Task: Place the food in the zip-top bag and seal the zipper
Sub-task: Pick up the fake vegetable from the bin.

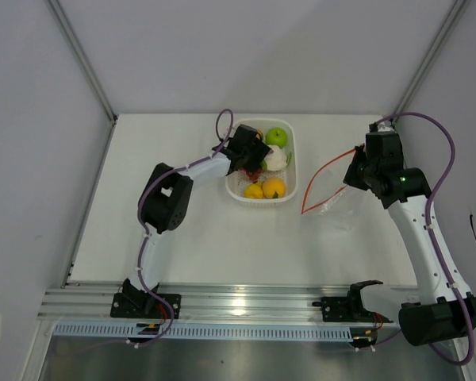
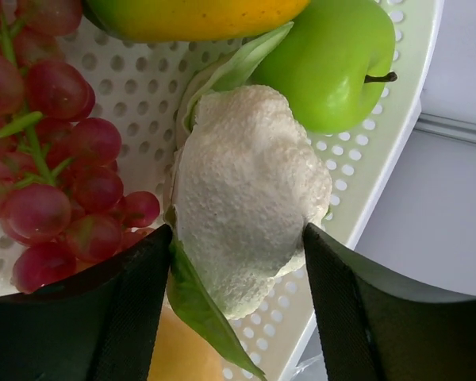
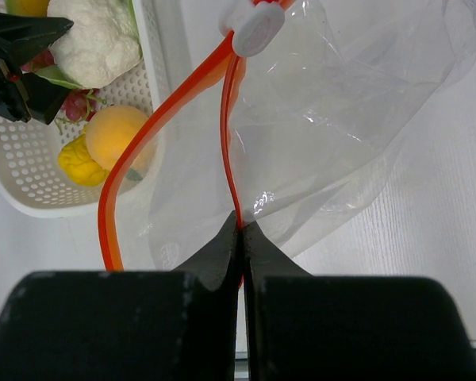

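Observation:
The white cauliflower (image 2: 246,190) lies in the white perforated basket (image 2: 381,159) beside the green apple (image 2: 333,63), the red grape bunch (image 2: 55,159) and the orange-yellow mango (image 2: 190,16). My left gripper (image 2: 237,230) reaches into the basket (image 1: 293,163), its fingers touching both sides of the cauliflower (image 1: 276,157). My right gripper (image 3: 242,226) is shut on the orange-red zipper strip (image 3: 166,103) of the clear bag (image 3: 341,119), which lies right of the basket with its mouth looped open (image 1: 321,178). The bag (image 1: 333,205) holds no food.
An orange fruit (image 1: 274,187) and a yellow fruit (image 1: 254,190) lie at the basket's near end. A white slider (image 3: 254,30) sits on the zipper. Grey walls with metal posts close the table's back and sides; an aluminium rail runs along the near edge.

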Robot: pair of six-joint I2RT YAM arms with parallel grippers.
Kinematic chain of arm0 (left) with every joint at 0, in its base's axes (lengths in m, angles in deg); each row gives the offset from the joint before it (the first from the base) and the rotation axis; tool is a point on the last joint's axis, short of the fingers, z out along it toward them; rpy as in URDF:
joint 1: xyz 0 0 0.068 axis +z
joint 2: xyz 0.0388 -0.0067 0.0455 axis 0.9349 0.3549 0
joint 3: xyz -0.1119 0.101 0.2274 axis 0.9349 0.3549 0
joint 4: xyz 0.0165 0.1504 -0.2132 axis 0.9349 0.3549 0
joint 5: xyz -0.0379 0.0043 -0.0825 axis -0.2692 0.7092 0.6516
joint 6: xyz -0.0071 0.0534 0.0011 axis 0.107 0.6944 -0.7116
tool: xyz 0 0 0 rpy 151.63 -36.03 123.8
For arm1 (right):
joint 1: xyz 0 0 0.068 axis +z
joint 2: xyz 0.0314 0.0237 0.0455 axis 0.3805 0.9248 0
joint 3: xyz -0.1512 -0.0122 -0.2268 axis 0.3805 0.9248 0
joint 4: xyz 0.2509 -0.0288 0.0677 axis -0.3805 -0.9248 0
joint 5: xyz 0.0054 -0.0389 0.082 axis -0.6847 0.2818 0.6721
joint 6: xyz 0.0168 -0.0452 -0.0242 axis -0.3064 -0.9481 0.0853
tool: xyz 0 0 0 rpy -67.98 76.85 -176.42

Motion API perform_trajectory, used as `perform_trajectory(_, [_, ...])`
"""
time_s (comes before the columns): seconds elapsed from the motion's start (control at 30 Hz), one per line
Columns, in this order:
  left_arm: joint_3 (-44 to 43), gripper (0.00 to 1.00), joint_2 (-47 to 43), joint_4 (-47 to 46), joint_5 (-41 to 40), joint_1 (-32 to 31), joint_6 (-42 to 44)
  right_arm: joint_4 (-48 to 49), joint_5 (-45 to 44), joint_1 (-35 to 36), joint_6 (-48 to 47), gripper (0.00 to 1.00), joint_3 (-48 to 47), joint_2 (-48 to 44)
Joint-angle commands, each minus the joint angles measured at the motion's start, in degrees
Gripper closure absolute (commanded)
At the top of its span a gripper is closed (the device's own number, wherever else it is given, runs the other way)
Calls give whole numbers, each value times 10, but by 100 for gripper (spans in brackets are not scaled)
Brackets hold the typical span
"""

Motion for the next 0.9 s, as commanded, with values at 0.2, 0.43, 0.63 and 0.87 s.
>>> perform_trajectory(0.2, [-1, 60, 4, -47, 5, -1, -1, 27, 5, -5, -10, 100, -3, -13])
perform_trajectory(0.43, [76, 100, -32, -122, 32, 8, 26, 30, 6, -5, -8, 100, 9, -12])
perform_trajectory(0.63, [163, 100, -82, -200, 77, 10, 63, 25, 6, -7, -7, 100, 12, -12])
perform_trajectory(0.87, [230, 100, -149, -252, 137, 24, 133, 16, 5, -8, -9, 100, 24, -18])
